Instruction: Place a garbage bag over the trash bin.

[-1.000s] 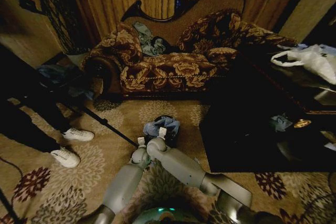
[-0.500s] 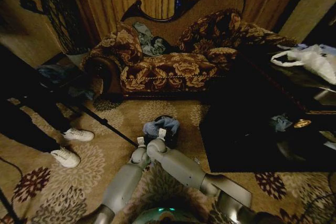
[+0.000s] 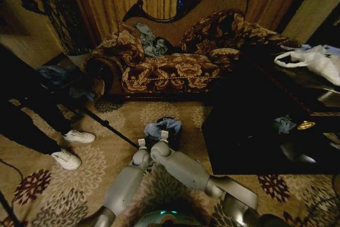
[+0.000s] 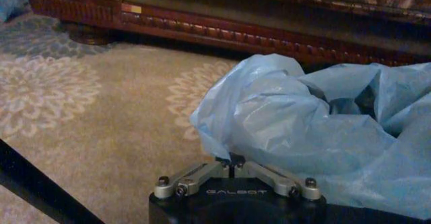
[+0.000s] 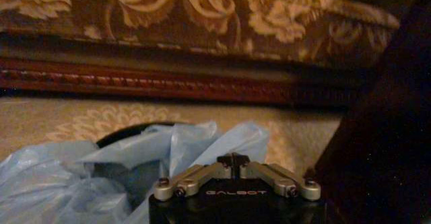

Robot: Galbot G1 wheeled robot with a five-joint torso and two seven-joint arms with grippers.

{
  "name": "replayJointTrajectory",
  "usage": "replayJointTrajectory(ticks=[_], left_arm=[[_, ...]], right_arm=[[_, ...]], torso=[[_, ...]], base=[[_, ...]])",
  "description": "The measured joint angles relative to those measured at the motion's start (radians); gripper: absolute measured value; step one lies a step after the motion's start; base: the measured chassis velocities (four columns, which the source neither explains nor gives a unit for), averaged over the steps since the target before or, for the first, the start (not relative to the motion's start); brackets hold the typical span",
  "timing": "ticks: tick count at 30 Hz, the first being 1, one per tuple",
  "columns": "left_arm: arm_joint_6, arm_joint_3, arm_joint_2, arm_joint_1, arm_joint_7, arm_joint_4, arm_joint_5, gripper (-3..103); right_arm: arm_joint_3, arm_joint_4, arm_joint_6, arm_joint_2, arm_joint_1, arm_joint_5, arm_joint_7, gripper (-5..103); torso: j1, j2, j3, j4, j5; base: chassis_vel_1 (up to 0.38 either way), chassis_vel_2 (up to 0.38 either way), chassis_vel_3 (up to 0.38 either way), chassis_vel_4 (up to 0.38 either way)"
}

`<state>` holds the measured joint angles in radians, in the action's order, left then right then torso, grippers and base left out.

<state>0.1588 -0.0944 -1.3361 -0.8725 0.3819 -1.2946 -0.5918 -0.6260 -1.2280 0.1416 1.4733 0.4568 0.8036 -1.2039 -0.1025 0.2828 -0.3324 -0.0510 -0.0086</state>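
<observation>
Seemingly both grippers — left gripper [image 4: 230, 159], right gripper [image 5: 233, 158] — pinch the garbage bag [image 4: 316, 128].

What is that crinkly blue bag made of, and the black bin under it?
The bag looks like thin, slightly glossy plastic film: it crumples into sharp creases and catches light. The bin looks like smooth dark plastic, but too little of its rim shows to be sure. Both grippers, left and right, pinch the bag.

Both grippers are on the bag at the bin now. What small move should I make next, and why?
Probably draw the two grippers apart to spread the bag's mouth. The left gripper and right gripper are both shut on the garbage bag, which sits bunched and crumpled on top of the trash bin, whose black rim shows uncovered on one side.
</observation>
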Motion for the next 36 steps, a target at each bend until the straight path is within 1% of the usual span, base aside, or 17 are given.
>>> replayJointTrajectory(ticks=[3, 6, 8, 9, 10, 13, 14, 15, 17, 18, 20, 26, 30, 33, 34, 35, 36], left_arm=[[-0.001, -0.001, 0.001, 0.0, -0.001, -0.002, -0.002, 0], [-0.004, -0.003, 0.006, 0.001, -0.001, -0.008, -0.004, 0], [-0.004, -0.003, 0.008, 0.001, -0.002, -0.011, -0.007, 0], [-0.004, -0.004, 0.009, 0.001, -0.002, -0.013, -0.01, 0], [-0.004, -0.005, 0.011, 0.0, -0.002, -0.017, -0.014, 0], [-0.005, -0.006, 0.012, -0.002, -0.002, -0.019, -0.015, 0], [-0.006, -0.007, 0.014, -0.005, -0.002, -0.022, -0.016, 0], [-0.006, -0.007, 0.015, -0.006, -0.002, -0.024, -0.016, 0], [-0.006, -0.007, 0.016, -0.007, -0.002, -0.025, -0.016, 0], [-0.007, -0.007, 0.017, -0.008, -0.002, -0.027, -0.017, 0], [-0.008, -0.007, 0.019, -0.009, -0.001, -0.03, -0.017, 0], [-0.009, -0.006, 0.021, -0.011, -0.002, -0.033, -0.017, 0], [-0.01, -0.005, 0.019, -0.02, -0.003, -0.044, -0.017, 0], [0.003, -0.008, 0.018, -0.027, 0.001, -0.064, -0.022, 0], [0.003, -0.008, 0.018, -0.027, 0.001, -0.064, -0.022, 0], [0.011, -0.011, 0.02, -0.031, 0.003, -0.077, -0.025, -3], [0.019, -0.012, 0.024, -0.036, 0.004, -0.092, -0.027, 2]], right_arm=[[-0.007, -0.002, 0.016, -0.007, -0.009, -0.01, 0.005, 0], [-0.026, 0.0, 0.024, -0.027, -0.015, -0.048, 0.026, 0], [-0.034, -0.008, 0.028, -0.039, -0.017, -0.047, 0.026, 0], [-0.04, -0.016, 0.032, -0.049, -0.018, -0.042, 0.025, 0], [-0.053, -0.036, 0.039, -0.074, -0.02, -0.025, 0.019, 0], [-0.064, -0.054, 0.044, -0.097, -0.02, -0.012, 0.012, 0], [-0.077, -0.082, 0.048, -0.127, -0.017, 0.008, -0.002, 0], [-0.082, -0.097, 0.051, -0.142, -0.014, 0.021, -0.008, 0], [-0.085, -0.105, 0.052, -0.15, -0.012, 0.027, -0.012, 0], [-0.094, -0.134, 0.055, -0.18, -0.003, 0.047, -0.021, 0], [-0.102, -0.163, 0.056, -0.216, 0.018, 0.055, -0.026, 0], [-0.086, -0.213, 0.055, -0.242, 0.05, 0.049, -0.021, 0], [-0.055, -0.279, 0.052, -0.242, 0.053, 0.078, -0.019, 0], [-0.032, -0.296, 0.053, -0.234, 0.051, 0.094, -0.023, 16], [-0.032, -0.296, 0.053, -0.234, 0.051, 0.094, -0.023, 16], [-0.026, -0.296, 0.053, -0.234, 0.051, 0.094, -0.023, 21], [-0.021, -0.297, 0.053, -0.235, 0.051, 0.095, -0.023, 27]], torso=[[0.0, 0.0, 0.0, 0.0001, 0.0], [0.0, 0.0, 0.0, 0.0002, 0.0001], [0.0, 0.0, 0.0, 0.0002, 0.0001], [0.0, 0.0, 0.0, 0.0002, 0.0001], [0.0, 0.0, 0.0, 0.0002, 0.0002], [0.0, 0.0, 0.0, 0.0001, 0.0001], [0.0, 0.0, 0.0, 0.0001, 0.0001], [0.0, 0.0, 0.0, 0.0002, 0.0002], [0.0, 0.0, 0.0, 0.0001, 0.0002], [0.0, 0.0, 0.0, 0.0001, 0.0002], [0.0, 0.0, 0.0, 0.0, 0.0001], [0.0, 0.0, 0.0, 0.0, 0.0002], [0.0, 0.0, 0.0, 0.0002, 0.0], [0.0, 0.0, 0.0, 0.0002, 0.0], [0.0, 0.0, 0.0, 0.0002, 0.0], [0.0, 0.0, 0.0, 0.0002, 0.0], [0.0, 0.0, 0.0, 0.0002, 0.0001]], base=[[0.0, 0.0, 0.0, 0.0], [0.0, 0.0, 0.0, 0.0], [0.0, 0.0, 0.0, 0.0], [0.0, 0.0, 0.0, 0.0], [0.0, 0.0, 0.0, 0.0], [0.0, 0.0, 0.0, 0.0], [0.0, 0.0, 0.0, 0.0], [0.0, 0.0, 0.0, 0.0], [0.0, 0.0, 0.0, 0.0], [0.0, 0.0, 0.0, 0.0], [0.0, 0.0, 0.0, 0.0], [0.0, 0.0, 0.0, 0.0], [0.0, 0.0, 0.0, 0.0], [0.0, 0.0, 0.0, 0.0], [0.0, 0.0, 0.0, 0.0], [0.0, 0.0, 0.0, 0.0], [0.0, 0.0, 0.0, 0.0]])
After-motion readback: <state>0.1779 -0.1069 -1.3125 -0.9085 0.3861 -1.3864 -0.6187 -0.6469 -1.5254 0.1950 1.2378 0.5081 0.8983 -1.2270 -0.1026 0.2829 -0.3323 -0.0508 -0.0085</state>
